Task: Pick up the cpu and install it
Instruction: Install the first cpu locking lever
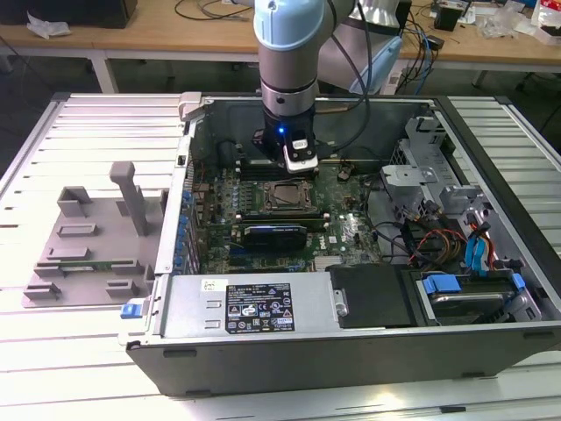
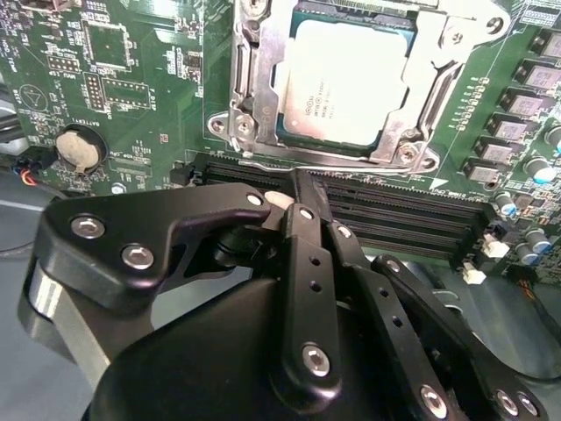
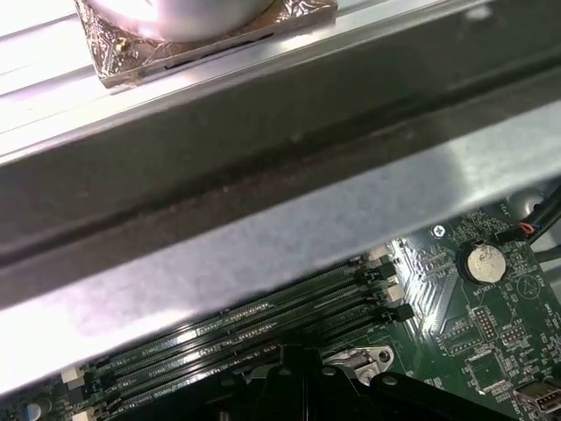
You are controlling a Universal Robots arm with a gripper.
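The cpu (image 2: 351,83), a square chip with a silver-grey metal top, lies flat in the motherboard socket (image 2: 254,96), with the socket's metal frame around it. In the exterior view the socket (image 1: 285,197) sits in the middle of the open computer case. My gripper (image 2: 294,189) hangs just beside the socket, over the black memory slots (image 2: 394,215). Its fingers (image 2: 307,263) are drawn together and I see nothing between them. In the exterior view the gripper (image 1: 295,165) is low inside the case, at the far edge of the socket.
A grey plastic tray (image 1: 88,246) with slots lies at the exterior view's left, outside the case. The case walls (image 1: 188,175), a power supply (image 1: 254,307) at the front, drive cages (image 1: 438,184) and cables (image 1: 438,241) on the right surround the board. A coin battery (image 3: 481,261) sits near the memory slots.
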